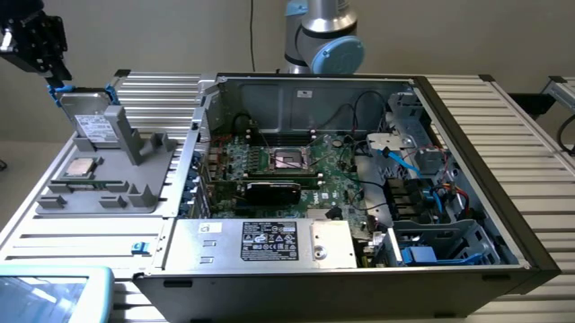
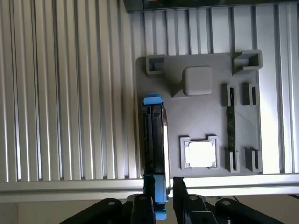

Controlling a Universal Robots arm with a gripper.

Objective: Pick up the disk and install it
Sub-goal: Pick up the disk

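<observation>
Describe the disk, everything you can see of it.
The disk is a flat silver-grey metal slab with a white printed label on its face and blue plastic rails along its edges. It stands upright on edge on the grey fixture at the exterior view's left, outside the computer case. The open gripper hangs above it, fingers either side of one blue rail end; contact cannot be told.

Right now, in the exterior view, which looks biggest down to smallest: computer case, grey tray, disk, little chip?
1. Open black metal computer case
2. Flat grey plastic tray
3. Upright silver-grey rectangular disk with blue rails
4. Small square silver chip
</observation>
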